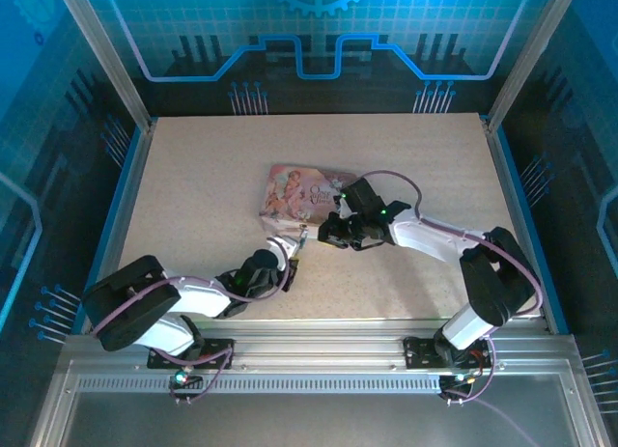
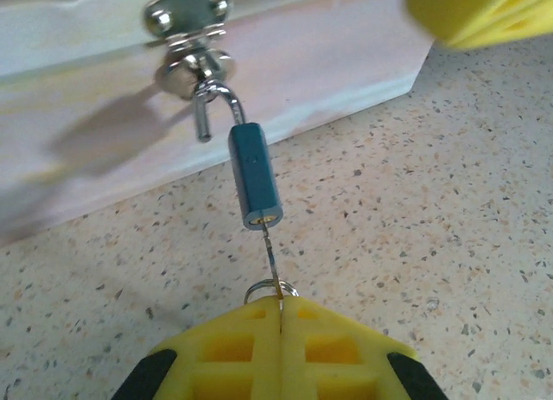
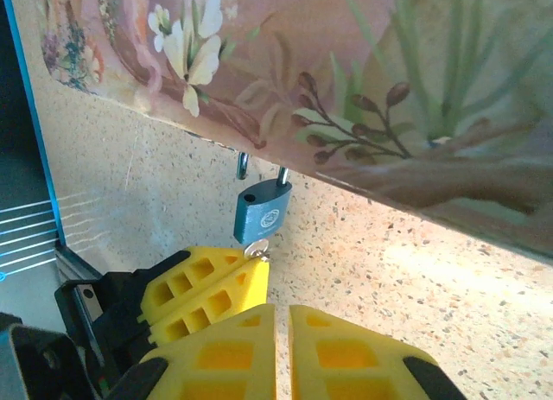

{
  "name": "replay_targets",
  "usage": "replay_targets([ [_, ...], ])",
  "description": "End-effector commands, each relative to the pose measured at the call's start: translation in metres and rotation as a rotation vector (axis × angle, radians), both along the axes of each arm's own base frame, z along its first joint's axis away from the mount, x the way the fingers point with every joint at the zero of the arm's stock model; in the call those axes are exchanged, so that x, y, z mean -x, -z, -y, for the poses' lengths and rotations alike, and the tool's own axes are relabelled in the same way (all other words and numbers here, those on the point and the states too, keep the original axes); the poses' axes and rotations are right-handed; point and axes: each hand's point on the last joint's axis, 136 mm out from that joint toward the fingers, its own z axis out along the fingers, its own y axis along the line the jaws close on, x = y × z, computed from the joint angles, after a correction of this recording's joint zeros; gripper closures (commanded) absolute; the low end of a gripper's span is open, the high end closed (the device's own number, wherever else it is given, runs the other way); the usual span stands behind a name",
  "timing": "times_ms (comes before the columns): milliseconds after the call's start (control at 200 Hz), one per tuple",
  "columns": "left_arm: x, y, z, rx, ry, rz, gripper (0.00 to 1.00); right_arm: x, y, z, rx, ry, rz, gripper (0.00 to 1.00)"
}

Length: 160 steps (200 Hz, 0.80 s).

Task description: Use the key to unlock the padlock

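I see the speckled worktop (image 1: 193, 196) carrying a pink floral box (image 1: 307, 193) near its middle. My right pincer (image 3: 282, 318), fingers together but for a slit and holding nothing, hovers just beside the box's near side. My left pincer (image 2: 281, 309) is clamped on the key (image 2: 272, 255), whose blade sits in the padlock (image 2: 254, 177). The padlock hangs from the box's clasp (image 2: 192, 37); one shackle leg stands free.

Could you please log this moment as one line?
left tool shut on key | key in padlock | shackle open | right tool shut, empty
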Motion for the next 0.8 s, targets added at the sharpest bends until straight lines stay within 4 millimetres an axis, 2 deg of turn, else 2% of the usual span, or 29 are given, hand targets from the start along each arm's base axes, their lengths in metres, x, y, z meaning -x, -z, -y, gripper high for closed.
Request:
replay_targets([
  [0, 0.003, -0.018, 0.012, 0.137, 0.050, -0.008, 1.00, 0.005, 0.002, 0.004, 0.042, 0.011, 0.025, 0.87],
  [160, 0.002, -0.019, 0.013, 0.154, 0.058, -0.017, 1.00, 0.010, -0.001, -0.008, 0.064, -0.007, 0.061, 0.75],
  [275, 0.002, -0.019, 0.014, 0.155, 0.063, -0.019, 1.00, 0.014, 0.004, -0.022, 0.079, -0.027, 0.062, 0.63],
  [380, 0.002, -0.019, 0.015, 0.153, 0.066, -0.018, 1.00, 0.015, 0.010, -0.034, 0.091, -0.046, 0.050, 0.57],
  [795, 0.003, -0.019, 0.014, 0.150, 0.070, -0.014, 1.00, 0.003, 0.029, -0.047, 0.220, -0.084, 0.027, 0.58],
])
